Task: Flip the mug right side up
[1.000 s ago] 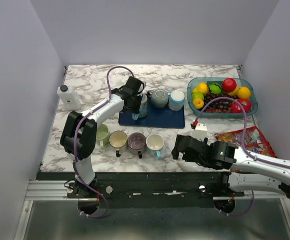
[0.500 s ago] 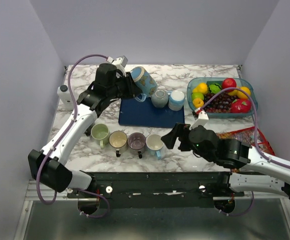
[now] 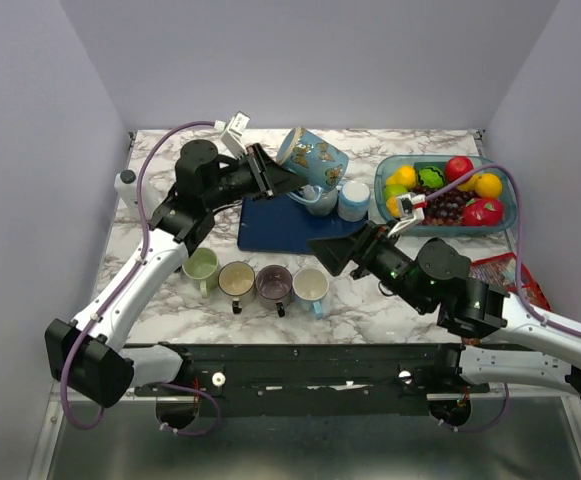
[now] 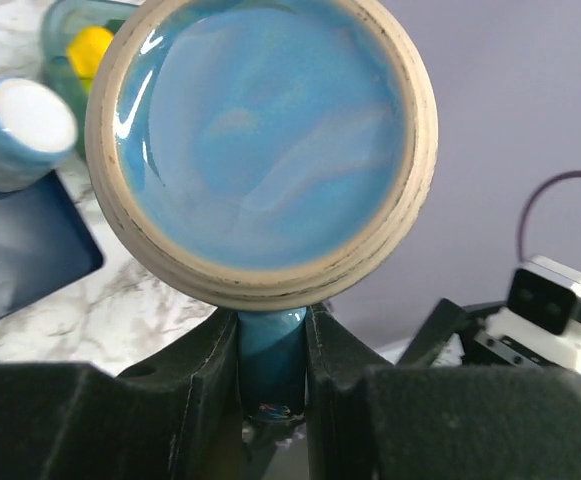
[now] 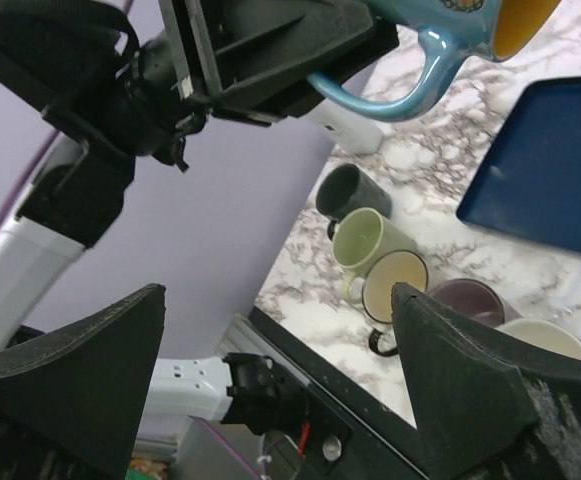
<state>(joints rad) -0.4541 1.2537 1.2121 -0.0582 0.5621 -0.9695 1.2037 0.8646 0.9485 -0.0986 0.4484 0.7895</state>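
Lifted off the dark blue rectangular tray (image 3: 270,236), the blue patterned ceramic mug (image 3: 313,155) now hangs higher and further right than half a second ago. The right arm has also risen from near the tabletop's front edge toward it.

The left fingers (image 4: 202,385) are clamped on the mug's curved blue handle (image 4: 270,345). This grip leaves the body free to swing, and the wrist roll alone can bring the mouth round. The left wrist view looks straight at the glazed base. The right wrist view catches a sliver of yellow interior, so the mug is tilted roughly on its side with its mouth still aimed down and away. It is in the air above the tray's far edge and touches nothing else.

The right fingers (image 5: 80,350) are spread fully wide with nothing between them, pointing roughly level to the left in front of the mug, probably ready to steady or receive it.

On the white marble tabletop (image 3: 420,140), a row of four upright mugs (image 3: 274,283) stands just in front of the tray. That suggests this one will be set down upright beside them.
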